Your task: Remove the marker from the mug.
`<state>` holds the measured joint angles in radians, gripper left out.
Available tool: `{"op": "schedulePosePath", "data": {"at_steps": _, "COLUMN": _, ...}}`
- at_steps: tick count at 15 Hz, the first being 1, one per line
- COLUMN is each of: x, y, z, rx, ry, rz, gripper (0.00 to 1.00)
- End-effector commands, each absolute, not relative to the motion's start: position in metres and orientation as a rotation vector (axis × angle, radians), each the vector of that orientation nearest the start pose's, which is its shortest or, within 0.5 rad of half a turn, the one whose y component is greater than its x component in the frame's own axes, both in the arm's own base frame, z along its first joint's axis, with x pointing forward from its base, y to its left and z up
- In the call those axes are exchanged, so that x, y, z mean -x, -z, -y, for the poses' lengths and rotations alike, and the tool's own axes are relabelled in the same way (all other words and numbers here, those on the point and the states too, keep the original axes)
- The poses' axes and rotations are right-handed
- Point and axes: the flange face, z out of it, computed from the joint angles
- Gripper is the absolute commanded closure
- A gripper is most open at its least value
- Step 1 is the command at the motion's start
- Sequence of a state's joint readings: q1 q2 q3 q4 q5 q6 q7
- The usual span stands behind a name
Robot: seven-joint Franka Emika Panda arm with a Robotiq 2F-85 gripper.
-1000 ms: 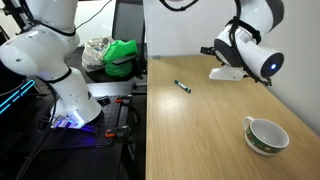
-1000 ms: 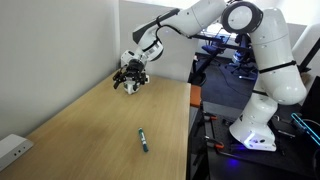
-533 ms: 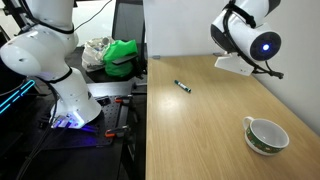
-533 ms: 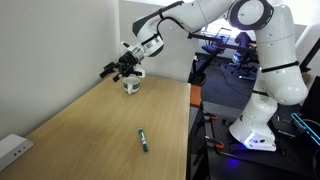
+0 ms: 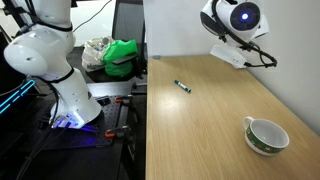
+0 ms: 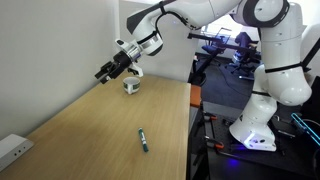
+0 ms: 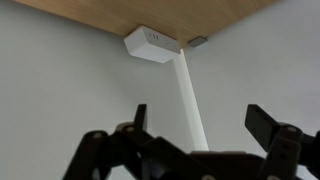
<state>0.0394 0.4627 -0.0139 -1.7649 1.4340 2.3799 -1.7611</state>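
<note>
The marker (image 5: 183,87) lies flat on the wooden table, apart from the mug; it also shows in an exterior view (image 6: 143,140). The mug (image 5: 266,135) stands upright on the table, white inside and green outside, with nothing visible in it. It shows near the wall in an exterior view (image 6: 131,85). My gripper (image 6: 104,73) is raised above the table, beyond the mug and pointing at the wall. In the wrist view the gripper (image 7: 200,120) is open and empty, with only wall between the fingers.
A white box (image 7: 152,44) with a white cable duct (image 7: 190,100) sits on the wall at the table's edge; the box also shows in an exterior view (image 6: 12,150). A green bag (image 5: 122,58) and the base of my white robot arm (image 5: 50,60) stand beside the table.
My gripper has moved sideways and swung up to face the wall. The marker and mug have not moved.
</note>
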Motion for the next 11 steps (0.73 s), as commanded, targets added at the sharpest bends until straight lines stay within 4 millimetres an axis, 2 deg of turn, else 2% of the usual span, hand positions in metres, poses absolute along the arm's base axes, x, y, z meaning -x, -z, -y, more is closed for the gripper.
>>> {"op": "schedulePosePath", "data": {"at_steps": 1, "x": -0.666, "y": -0.331, "z": -0.045, "rx": 2.32, "ry": 1.021, "rz": 0.759, "gripper": 0.0}}
{"op": "schedulePosePath", "data": {"at_steps": 4, "x": -0.664, "y": -0.328, "z": -0.057, "rx": 2.375, "ry": 0.911, "rz": 0.743, "gripper": 0.0}}
{"op": "schedulePosePath", "data": {"at_steps": 5, "x": -0.674, "y": -0.321, "z": -0.053, "rx": 2.334, "ry": 0.949, "rz": 0.773, "gripper": 0.0}}
{"op": "schedulePosePath", "data": {"at_steps": 11, "x": -0.674, "y": -0.317, "z": -0.053, "rx": 2.337, "ry": 0.934, "rz": 0.767, "gripper": 0.0}}
